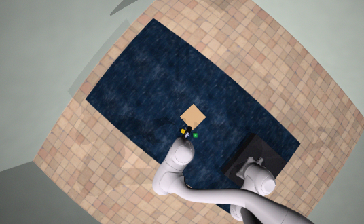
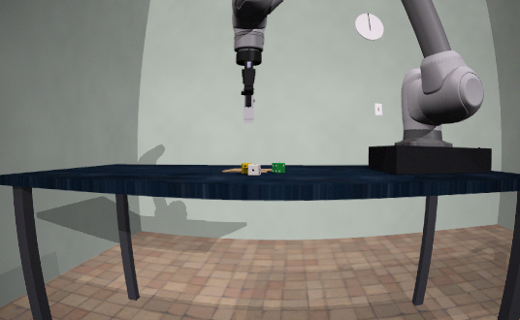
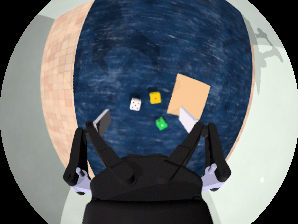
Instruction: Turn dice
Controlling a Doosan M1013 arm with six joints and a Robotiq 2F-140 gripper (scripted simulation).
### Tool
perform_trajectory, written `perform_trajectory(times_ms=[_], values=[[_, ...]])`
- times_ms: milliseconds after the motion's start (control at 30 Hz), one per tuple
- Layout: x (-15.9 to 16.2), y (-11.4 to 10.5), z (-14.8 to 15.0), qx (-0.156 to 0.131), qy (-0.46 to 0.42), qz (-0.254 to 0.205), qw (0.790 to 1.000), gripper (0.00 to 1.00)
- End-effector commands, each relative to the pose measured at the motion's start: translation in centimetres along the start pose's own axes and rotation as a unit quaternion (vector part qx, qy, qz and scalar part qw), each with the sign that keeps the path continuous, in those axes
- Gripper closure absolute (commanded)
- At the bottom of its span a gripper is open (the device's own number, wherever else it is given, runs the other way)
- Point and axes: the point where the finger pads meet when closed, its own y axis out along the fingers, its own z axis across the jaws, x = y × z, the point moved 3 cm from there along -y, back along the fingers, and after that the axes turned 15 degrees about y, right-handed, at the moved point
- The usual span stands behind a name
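gripper: open (image 1: 187,132) (image 2: 248,120) (image 3: 145,121), fingers wide apart, nothing between them; hanging well above the counter (image 1: 136,68) (image 2: 97,179) (image 3: 125,65), pointing down
white die: (image 2: 254,170) (image 3: 135,104) on the counter, off the mat; top looks like a five in the wrist view, one pip on the side facing me
yellow die: (image 1: 183,131) (image 2: 244,167) (image 3: 155,97) on the counter, off the mat, between white die and mat; top number too small to be sure
green die: (image 1: 195,135) (image 2: 278,168) (image 3: 161,123) on the counter, off the mat, near its edge; top number can't be read surely
mat: (image 1: 193,116) (image 2: 228,171) (image 3: 190,95) tan, square, lying flat; one finger pad overlaps its edge in the wrist view
dice spacing: all three apart
sum on top: cannot tell
arm: (image 1: 210,197) (image 2: 437,29) reaches over from the black base block (image 1: 252,137) (image 2: 441,160)
wall: round clock (image 2: 370,26) up behind the arm
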Motion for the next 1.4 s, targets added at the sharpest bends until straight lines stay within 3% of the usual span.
perform_trajectory(times_ms=[0,767,1100,1200,1267,1367], values=[[-1.0,0.2,2.7,-0.005,-0.053,-0.001,0.999,0.0],[-1.1,0.3,3.2,-0.005,-0.054,-0.001,0.999,0.0],[-1.2,1.0,3.2,-0.005,0.123,-0.002,0.992,0.0],[-1.2,1.0,3.3,-0.005,0.13,-0.002,0.991,0.0],[-1.2,1.3,3.3,-0.005,0.196,-0.002,0.981,0.0],[-1.2,1.4,3.3,-0.005,0.224,-0.003,0.974,0.0]])
